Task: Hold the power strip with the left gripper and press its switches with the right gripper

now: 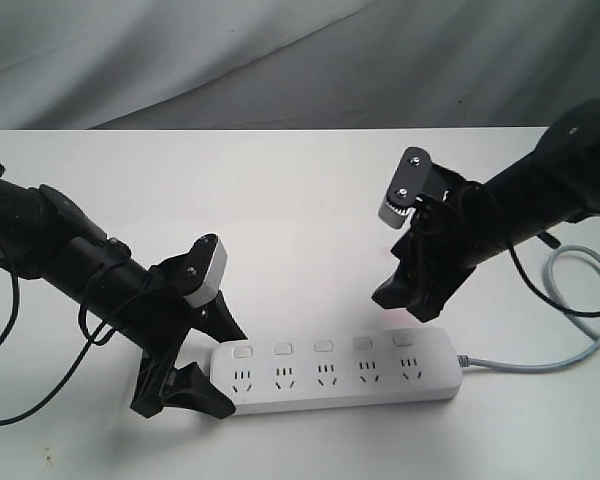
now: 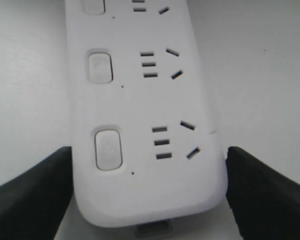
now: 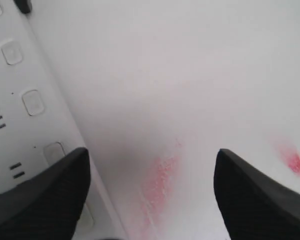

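Note:
The long white power strip (image 1: 335, 372) lies near the front of the white table, its five square switches (image 1: 323, 345) in a row above the sockets. My left gripper (image 1: 218, 362) straddles the strip's left end; in the left wrist view its two black fingers (image 2: 45, 190) press against both long sides of the strip (image 2: 145, 100), beside the nearest switch (image 2: 108, 149). My right gripper (image 1: 412, 300) hangs open just behind the strip's right end, above the last switches. In the right wrist view its fingers (image 3: 50, 195) stand wide apart over bare table, one overlapping the strip's edge (image 3: 25, 130).
The grey cord (image 1: 540, 365) leaves the strip's right end and loops back under the right arm. Faint pink stains (image 3: 160, 180) mark the table behind the strip. A grey cloth backdrop (image 1: 280, 60) hangs beyond the table's far edge.

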Robot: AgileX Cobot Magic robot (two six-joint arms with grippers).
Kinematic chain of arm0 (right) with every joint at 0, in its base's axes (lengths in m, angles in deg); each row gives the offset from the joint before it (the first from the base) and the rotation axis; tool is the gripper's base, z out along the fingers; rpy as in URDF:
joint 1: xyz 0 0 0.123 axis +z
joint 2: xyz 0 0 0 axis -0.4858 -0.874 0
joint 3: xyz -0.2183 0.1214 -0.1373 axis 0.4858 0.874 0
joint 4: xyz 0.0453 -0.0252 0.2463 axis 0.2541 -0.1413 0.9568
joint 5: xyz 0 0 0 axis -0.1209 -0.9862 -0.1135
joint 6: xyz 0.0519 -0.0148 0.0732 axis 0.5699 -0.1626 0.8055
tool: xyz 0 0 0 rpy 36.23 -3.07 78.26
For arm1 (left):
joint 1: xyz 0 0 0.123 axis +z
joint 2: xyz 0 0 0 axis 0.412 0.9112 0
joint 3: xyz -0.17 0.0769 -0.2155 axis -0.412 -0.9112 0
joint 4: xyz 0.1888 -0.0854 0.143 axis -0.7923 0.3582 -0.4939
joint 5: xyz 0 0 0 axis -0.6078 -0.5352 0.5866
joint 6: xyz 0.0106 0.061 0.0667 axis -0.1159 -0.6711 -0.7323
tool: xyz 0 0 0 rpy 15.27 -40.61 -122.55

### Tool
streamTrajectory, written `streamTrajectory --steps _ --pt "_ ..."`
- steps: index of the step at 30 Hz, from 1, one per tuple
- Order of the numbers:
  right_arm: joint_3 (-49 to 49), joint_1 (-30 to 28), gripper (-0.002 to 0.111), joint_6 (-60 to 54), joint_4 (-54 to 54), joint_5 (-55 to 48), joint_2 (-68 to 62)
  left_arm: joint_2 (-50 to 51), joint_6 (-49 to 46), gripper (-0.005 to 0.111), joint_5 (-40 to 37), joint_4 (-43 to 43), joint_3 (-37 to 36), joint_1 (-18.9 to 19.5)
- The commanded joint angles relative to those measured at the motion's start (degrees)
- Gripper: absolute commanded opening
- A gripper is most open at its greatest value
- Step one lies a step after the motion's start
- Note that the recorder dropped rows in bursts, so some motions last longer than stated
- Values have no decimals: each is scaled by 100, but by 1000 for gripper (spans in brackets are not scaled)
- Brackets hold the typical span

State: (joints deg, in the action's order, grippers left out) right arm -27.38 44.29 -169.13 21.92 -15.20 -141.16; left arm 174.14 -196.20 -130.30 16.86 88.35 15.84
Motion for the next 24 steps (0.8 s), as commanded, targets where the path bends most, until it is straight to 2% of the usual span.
streamTrajectory --steps 1,8,12,24 --pt "126 -141 64 -32 -45 -217 17 22 -36 2 32 6 30 -35" --pt "729 -141 64 -558 403 584 17 22 -36 2 32 6 30 -35" --pt "746 -141 64 -797 728 584 17 22 -36 2 32 6 30 -35" --pt "863 -141 64 -797 701 670 17 22 -36 2 32 6 30 -35"
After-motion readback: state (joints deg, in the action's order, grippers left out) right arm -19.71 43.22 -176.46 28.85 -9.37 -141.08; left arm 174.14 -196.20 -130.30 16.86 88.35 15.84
